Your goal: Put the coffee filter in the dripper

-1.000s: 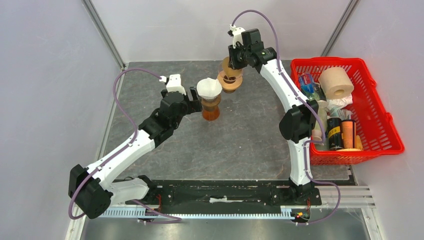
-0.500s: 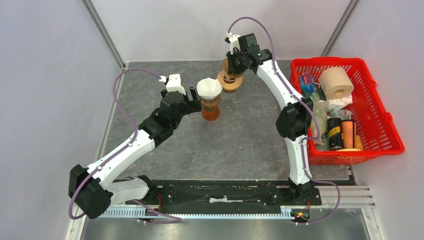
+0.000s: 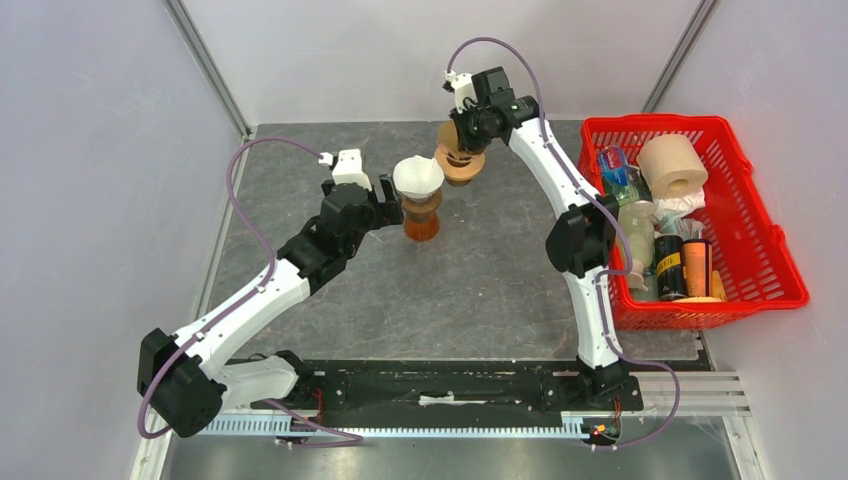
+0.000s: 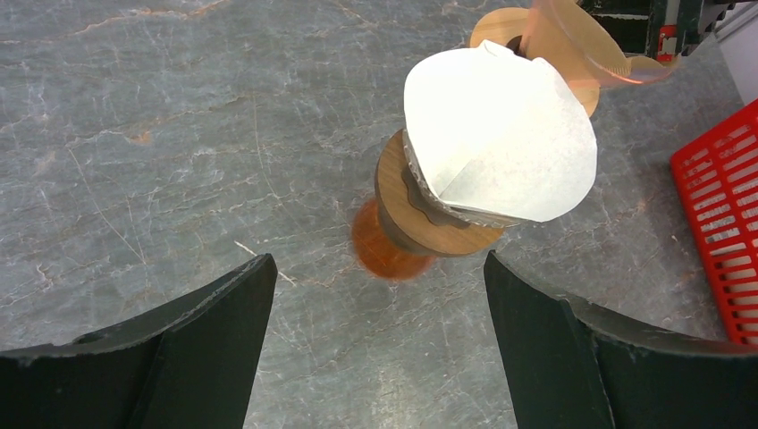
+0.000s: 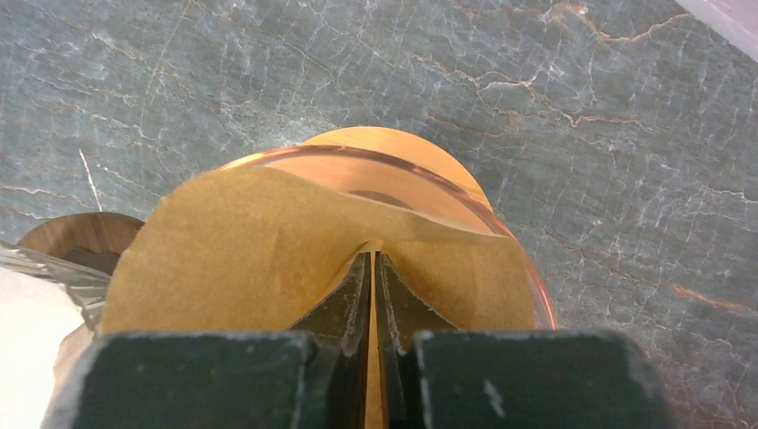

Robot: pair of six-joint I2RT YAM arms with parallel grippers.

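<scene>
My right gripper is shut on a brown paper coffee filter. It holds the filter's edge, with the filter sitting in the clear orange dripper at the table's back. In the right wrist view the fingertips pinch a fold of the brown filter inside the dripper's rim. A second dripper with a wooden collar holds a white filter. My left gripper is open just left of it. The left wrist view shows that white filter beyond my open gripper.
A red basket stands at the right edge, holding a toilet roll, bottles and cans. Grey stone-pattern tabletop lies between the arms. Walls close in at the back and both sides.
My right wrist has moved down a little, still holding the brown filter over the orange dripper. The left arm has not moved.
</scene>
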